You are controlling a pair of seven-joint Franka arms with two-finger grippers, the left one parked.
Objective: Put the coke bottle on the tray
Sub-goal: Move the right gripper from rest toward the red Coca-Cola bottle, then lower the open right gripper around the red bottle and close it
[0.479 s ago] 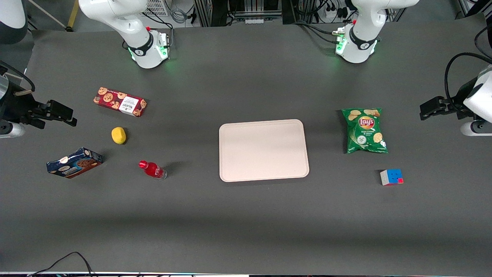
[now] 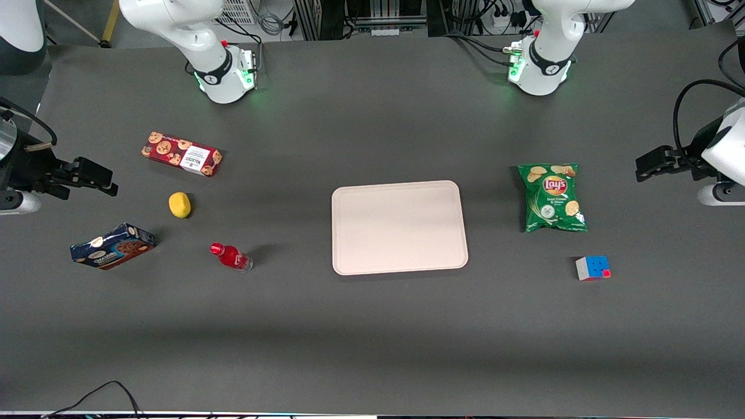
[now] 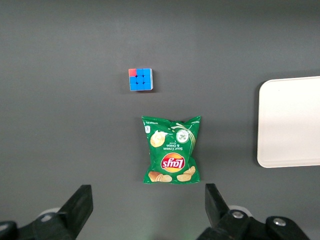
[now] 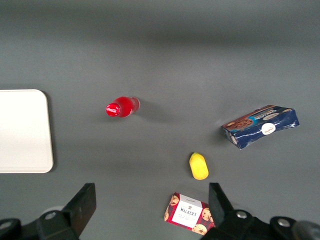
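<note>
Gripper [image 2: 110, 183] apparently open, above table edge.

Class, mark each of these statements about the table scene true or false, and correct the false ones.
1. The coke bottle already stands on the tray. False: it stands on the table, apart from the tray, toward the working arm's end.
2. The gripper is open and holds nothing. True: in the right wrist view its fingers are spread wide, high above the table.
3. The lemon lies between the red cookie box and the blue cookie box. True.
4. The chips bag lies on the tray. False: it lies on the table beside the tray, toward the parked arm's end.
5. The puzzle cube is nearer the front camera than the chips bag. True.
</note>
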